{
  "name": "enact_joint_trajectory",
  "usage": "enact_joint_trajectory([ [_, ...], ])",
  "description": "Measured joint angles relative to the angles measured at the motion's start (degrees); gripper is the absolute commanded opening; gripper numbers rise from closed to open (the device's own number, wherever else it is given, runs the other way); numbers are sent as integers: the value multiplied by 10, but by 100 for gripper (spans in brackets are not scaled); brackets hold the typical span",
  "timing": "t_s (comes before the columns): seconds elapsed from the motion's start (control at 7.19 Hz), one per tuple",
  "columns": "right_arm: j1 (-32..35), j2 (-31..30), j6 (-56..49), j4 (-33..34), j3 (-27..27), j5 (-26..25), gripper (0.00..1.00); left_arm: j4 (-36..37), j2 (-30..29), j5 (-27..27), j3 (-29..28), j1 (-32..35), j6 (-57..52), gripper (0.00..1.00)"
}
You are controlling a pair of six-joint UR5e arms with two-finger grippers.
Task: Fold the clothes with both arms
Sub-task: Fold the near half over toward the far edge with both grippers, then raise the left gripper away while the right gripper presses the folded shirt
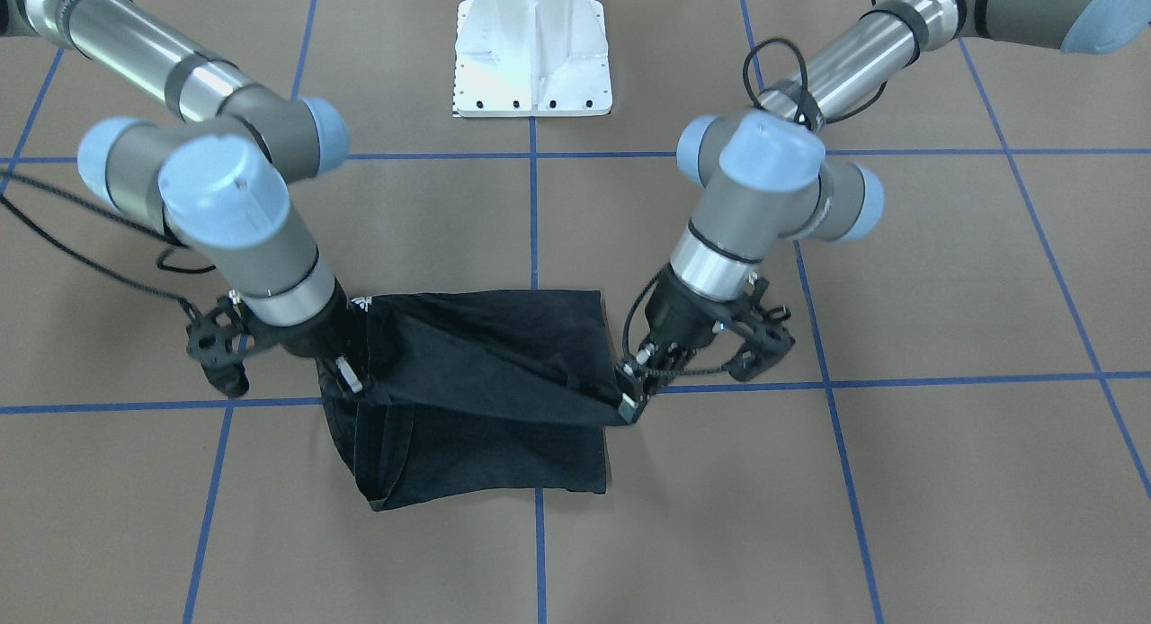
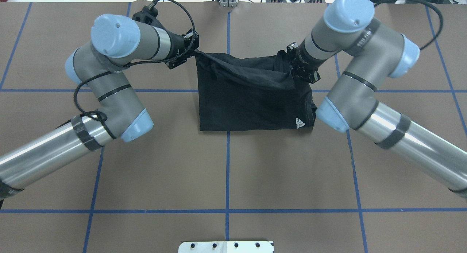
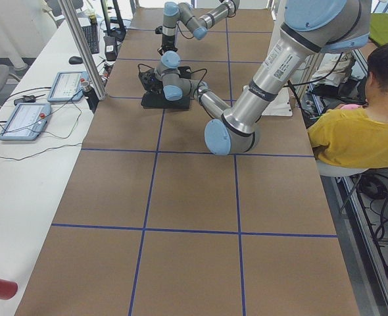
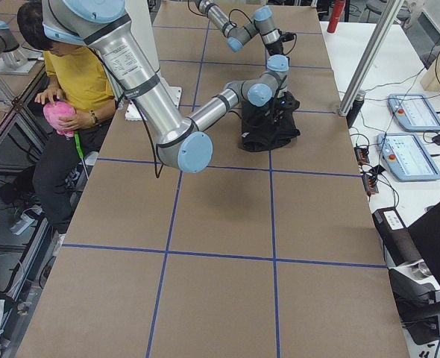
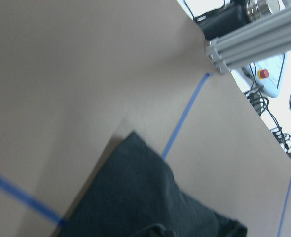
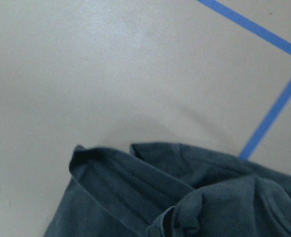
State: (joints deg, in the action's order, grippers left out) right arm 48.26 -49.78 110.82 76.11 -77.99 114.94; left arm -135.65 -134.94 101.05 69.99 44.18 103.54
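Note:
The black T-shirt [image 1: 486,381] [image 2: 251,100] lies folded on the brown table, its small white three-stripe logo [image 2: 300,123] showing near one corner. One layer is lifted off the table and stretched between both grippers. My left gripper [image 1: 629,407] [image 2: 192,53] is shut on one raised corner. At the opposite side, my right gripper [image 1: 347,376] [image 2: 293,65] is shut on the other corner. Each wrist view shows dark cloth [image 5: 150,202] [image 6: 185,197] over the table, with no fingers in sight. The graphic is visible.
The white pedestal base [image 1: 532,53] [image 2: 226,246] stands at the robot's side of the table. Blue tape lines [image 2: 228,165] grid the brown surface. A seated person in yellow [image 3: 352,135] [image 4: 74,74] is beside the table. Tablets [image 3: 24,120] and an aluminium post [image 4: 365,67] line the far side.

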Motion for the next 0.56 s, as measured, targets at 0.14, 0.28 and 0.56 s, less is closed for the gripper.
enact_joint_trajectory([
  [0.14, 13, 20, -30, -69, 87, -1, 100, -42, -33, -1, -80, 15, -34, 100],
  [0.28, 24, 29, -46, -126, 140, 5, 100, -69, -50, -2, -126, 28, -53, 100],
  [0.56, 47, 37, -54, -160, 159, 39, 100, -86, -61, -2, -149, 39, -71, 100],
])
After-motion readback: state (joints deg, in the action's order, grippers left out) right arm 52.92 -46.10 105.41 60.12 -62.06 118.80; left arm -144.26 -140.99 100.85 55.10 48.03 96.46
